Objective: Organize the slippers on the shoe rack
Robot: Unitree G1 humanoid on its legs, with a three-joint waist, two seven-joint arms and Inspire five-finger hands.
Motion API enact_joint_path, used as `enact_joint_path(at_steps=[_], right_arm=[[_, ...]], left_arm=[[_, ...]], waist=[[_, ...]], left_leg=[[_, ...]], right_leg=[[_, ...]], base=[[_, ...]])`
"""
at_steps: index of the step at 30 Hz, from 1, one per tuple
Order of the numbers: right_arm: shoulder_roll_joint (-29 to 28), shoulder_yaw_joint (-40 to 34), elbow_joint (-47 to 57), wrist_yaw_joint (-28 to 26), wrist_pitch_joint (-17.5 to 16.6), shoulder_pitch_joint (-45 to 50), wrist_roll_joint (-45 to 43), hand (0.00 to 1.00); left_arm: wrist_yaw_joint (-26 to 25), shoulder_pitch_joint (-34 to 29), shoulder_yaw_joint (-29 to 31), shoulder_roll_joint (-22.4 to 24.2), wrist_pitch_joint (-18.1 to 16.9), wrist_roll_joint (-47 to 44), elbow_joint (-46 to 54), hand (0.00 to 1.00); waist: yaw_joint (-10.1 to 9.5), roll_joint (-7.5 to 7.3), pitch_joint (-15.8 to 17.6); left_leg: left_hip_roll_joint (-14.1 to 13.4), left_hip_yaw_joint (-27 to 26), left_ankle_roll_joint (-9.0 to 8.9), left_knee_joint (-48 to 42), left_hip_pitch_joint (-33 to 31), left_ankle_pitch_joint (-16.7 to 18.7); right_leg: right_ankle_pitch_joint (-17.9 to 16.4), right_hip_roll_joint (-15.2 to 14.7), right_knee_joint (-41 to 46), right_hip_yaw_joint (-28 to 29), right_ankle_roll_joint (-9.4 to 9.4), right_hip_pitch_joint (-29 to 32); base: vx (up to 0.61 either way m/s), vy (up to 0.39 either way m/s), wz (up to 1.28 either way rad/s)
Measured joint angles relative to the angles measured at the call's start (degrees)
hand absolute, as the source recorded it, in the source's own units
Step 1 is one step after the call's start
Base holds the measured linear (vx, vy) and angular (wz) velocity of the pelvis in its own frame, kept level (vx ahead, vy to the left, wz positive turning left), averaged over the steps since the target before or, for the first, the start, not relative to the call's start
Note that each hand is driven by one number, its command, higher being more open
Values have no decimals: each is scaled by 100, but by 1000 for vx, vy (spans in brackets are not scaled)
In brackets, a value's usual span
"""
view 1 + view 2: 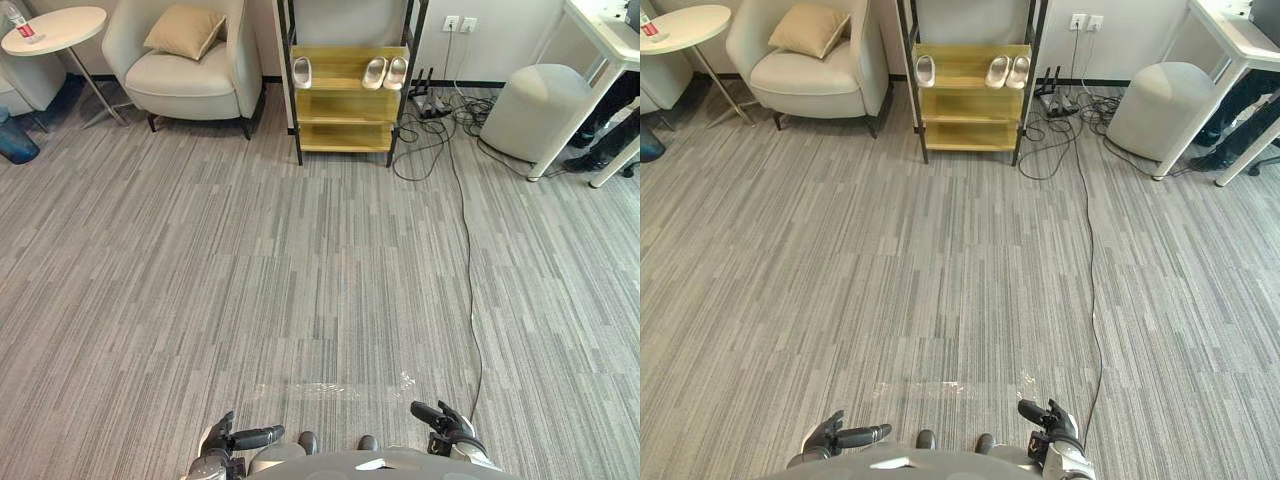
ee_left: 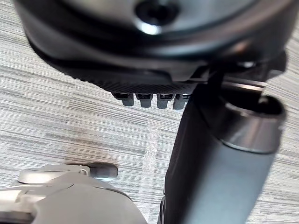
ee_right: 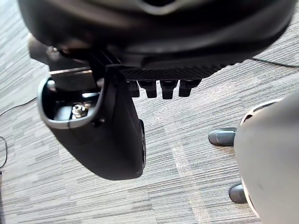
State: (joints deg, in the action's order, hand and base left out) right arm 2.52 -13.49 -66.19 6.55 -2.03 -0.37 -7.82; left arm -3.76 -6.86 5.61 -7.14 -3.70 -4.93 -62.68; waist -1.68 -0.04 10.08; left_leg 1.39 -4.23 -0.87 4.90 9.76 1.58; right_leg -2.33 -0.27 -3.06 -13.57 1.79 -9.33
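Single slipper [image 1: 302, 72], pale, lies on the top shelf of the shoe rack [image 1: 345, 105], toward its left end. Pair of slippers [image 1: 385, 72], same pale colour, sits side by side toward the right end of that shelf, well apart from the single one. All three lie heels toward the wall. The rack has yellow wooden shelves in a dark frame and stands against the far wall, well away from both hands.

Left hand [image 1: 228, 438] hangs low at the near edge of the head view. Its thumb [image 2: 219, 163] sticks out and its fingers [image 2: 145, 99] are loose in a row, with nothing held and only carpet [image 1: 300, 280] past them. Right hand [image 1: 447, 422] is also low and near. Its fingers [image 3: 168, 88] are relaxed and its thumb [image 3: 107, 140] is clear of them, nothing in its grasp.

Left of the rack is a cream armchair [image 1: 190, 80] with a tan cushion [image 1: 185, 30] on its seat. Further left is a round side table [image 1: 55, 28]. Just right of the rack a tangle of cables [image 1: 430, 115] lies on the floor, then a grey pouf [image 1: 535, 110]. At far right is a white desk [image 1: 610, 40], with a person's legs [image 1: 605, 135] under it in dark shoes.
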Motion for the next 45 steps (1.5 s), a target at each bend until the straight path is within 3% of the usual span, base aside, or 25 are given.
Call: enact_joint_path(at_steps=[24,30,32,34,37,39,41,43,45], right_arm=[[-14,110,16,-4,22,122,2,100],[-23,122,34,-5,27,114,5,100],[-12,121,59,-6,36,86,6,100],[41,118,88,-7,56,70,-4,100],[35,108,221,-12,17,2,-8,100],[35,107,242,-33,1,-10,-7,100],[59,106,249,-34,-11,-73,-7,100],[122,106,256,-35,-24,-201,-8,100],[156,107,280,-31,-39,-272,-8,100]], left_arm=[[2,15,-94,-50,18,110,-5,100],[4,39,-95,-83,32,107,-4,100],[2,66,-176,-116,47,99,7,100],[-9,79,-263,-123,46,97,15,100],[-4,172,-498,-224,50,118,-5,100],[-14,253,-532,-249,57,135,-11,100],[-21,275,-513,-212,57,197,-11,100],[-50,292,-497,-143,59,235,-12,100],[-72,287,-458,-90,58,253,-11,100]], waist=[[-87,-56,-122],[-111,-115,-137],[-114,-115,-121],[-128,-59,-83],[-82,-72,-21],[-49,-105,8],[19,-46,38],[75,98,117],[103,185,169]], left_leg=[[-21,-275,-1,4,-60,8],[-11,-343,170,-152,-324,174],[-67,-421,188,-730,-677,556],[-147,-554,255,-1178,-742,879],[-80,-554,383,-1296,-483,1062],[-47,-371,405,-1306,-252,1231],[-151,-184,348,-1221,-48,1340],[-362,-56,257,-1061,125,1392],[-547,26,77,-958,294,1448]], right_leg=[[152,41,-175,253,-18,65],[144,26,-145,302,-9,297],[-243,-57,609,321,160,741],[-710,-235,2262,179,431,1397],[-769,-659,4136,-173,454,2120],[-1102,-850,4708,-378,335,2350],[-1233,-812,4307,-541,130,2461],[-1196,-635,3648,-620,96,2700],[-884,-391,2892,-567,49,2854]], base=[[-25,-13,-5],[1,3,-3],[38,33,-18],[72,72,-34],[160,122,-8],[196,49,32],[300,-41,52],[361,-93,42],[375,-136,37]])
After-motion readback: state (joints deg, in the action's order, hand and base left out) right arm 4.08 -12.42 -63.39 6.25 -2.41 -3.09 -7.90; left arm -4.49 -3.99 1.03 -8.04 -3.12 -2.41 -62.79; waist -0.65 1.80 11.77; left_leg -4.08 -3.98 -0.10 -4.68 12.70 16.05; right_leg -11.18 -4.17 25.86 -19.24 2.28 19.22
